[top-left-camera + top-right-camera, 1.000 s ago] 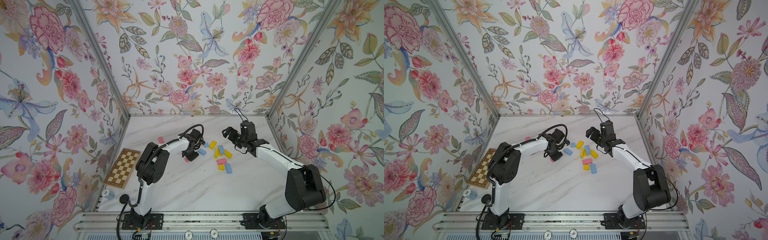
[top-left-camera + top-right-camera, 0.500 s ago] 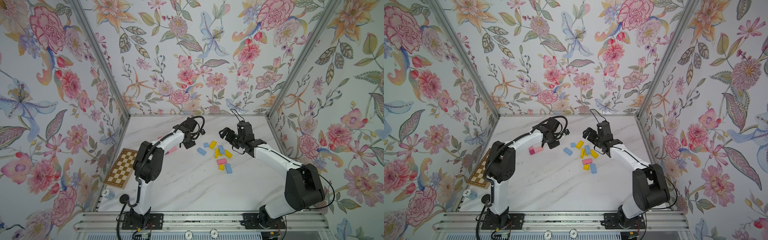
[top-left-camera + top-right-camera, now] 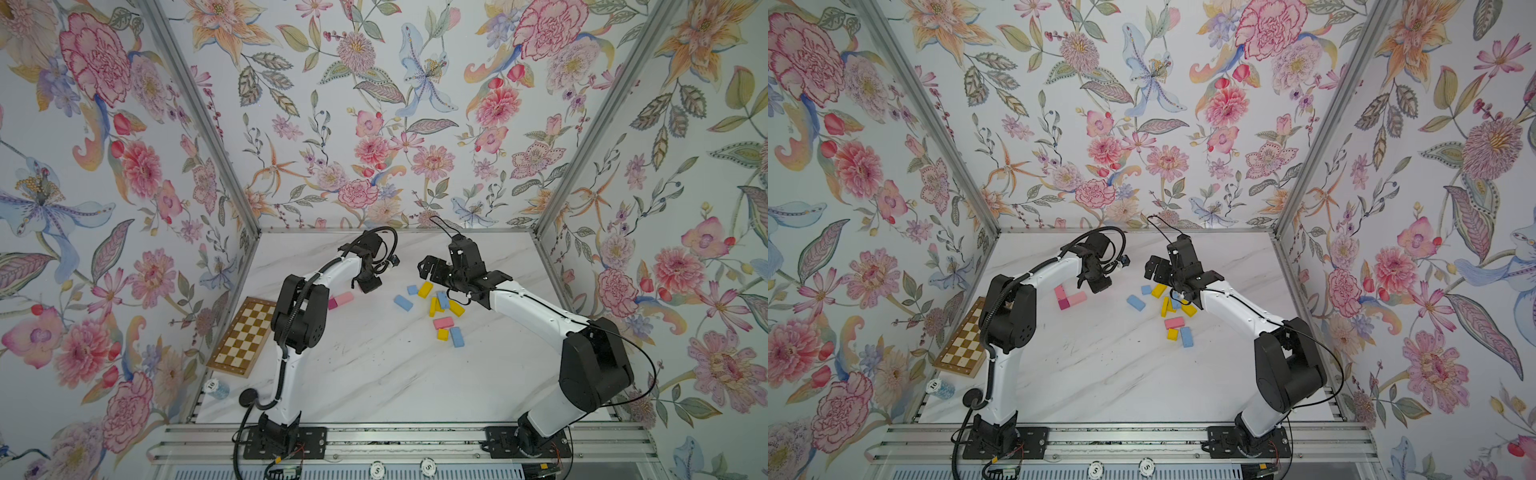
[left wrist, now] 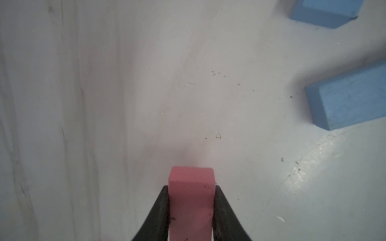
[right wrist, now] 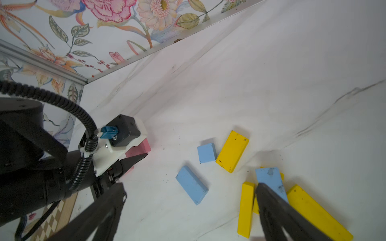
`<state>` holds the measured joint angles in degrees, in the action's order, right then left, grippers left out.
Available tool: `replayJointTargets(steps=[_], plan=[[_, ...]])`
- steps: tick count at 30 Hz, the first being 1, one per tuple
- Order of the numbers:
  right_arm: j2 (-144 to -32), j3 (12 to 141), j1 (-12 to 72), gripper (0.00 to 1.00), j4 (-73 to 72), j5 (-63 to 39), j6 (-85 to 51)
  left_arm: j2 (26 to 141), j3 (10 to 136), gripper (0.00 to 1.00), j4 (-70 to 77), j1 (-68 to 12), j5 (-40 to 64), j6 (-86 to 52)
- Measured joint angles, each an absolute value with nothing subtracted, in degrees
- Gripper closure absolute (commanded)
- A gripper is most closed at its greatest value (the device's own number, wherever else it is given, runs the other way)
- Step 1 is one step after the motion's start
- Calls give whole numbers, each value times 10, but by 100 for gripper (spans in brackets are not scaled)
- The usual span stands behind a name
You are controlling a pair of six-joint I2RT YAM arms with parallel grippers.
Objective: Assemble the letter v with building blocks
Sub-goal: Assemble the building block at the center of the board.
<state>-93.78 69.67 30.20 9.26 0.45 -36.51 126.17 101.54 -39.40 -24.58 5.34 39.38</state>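
1. Two items sit at the left edge of the white marbled tabletop (image 3: 374, 374): a brown-and-cream checkered board (image 3: 245, 338) and a small stack of blue poker chips (image 3: 217, 389). The left arm's black elbow overlaps the board in both top views.
2. Three flat bricks lie touching in an L beside that arm: a pale pink oblong brick (image 3: 1059, 292), a magenta square brick (image 3: 1064, 305) and a second pale pink oblong brick (image 3: 1078, 297).
3. One left gripper (image 3: 370, 286) hangs just beside the L. Its fingers pinch a pink oblong block (image 4: 191, 187) whose end juts past the fingertips over bare table.
4. Several loose building blocks (image 3: 443, 323) in yellow, light blue and pink lie scattered further right. A light blue oblong brick (image 3: 402, 302) sits nearest the left gripper.
5. One right gripper (image 5: 190, 187) hovers over the scatter, fingers spread wide and holding nothing.
6. Some parts are hidden:
   - A right finger (image 5: 271, 206) crosses a light blue brick resting on yellow ones.
   - The right arm covers part of the scatter in both top views.
   - The held block's far end is cut off in the left wrist view.
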Motion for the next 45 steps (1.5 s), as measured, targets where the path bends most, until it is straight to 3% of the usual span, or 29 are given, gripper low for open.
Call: replayJointTargets(steps=[18,45], plan=[[-982,706,374,1,91,3,-302,1262,1000,87,-394,-224,71,379],[-983,713,378,1,93,5,-302,1285,1000,89,-388,-217,86,370]])
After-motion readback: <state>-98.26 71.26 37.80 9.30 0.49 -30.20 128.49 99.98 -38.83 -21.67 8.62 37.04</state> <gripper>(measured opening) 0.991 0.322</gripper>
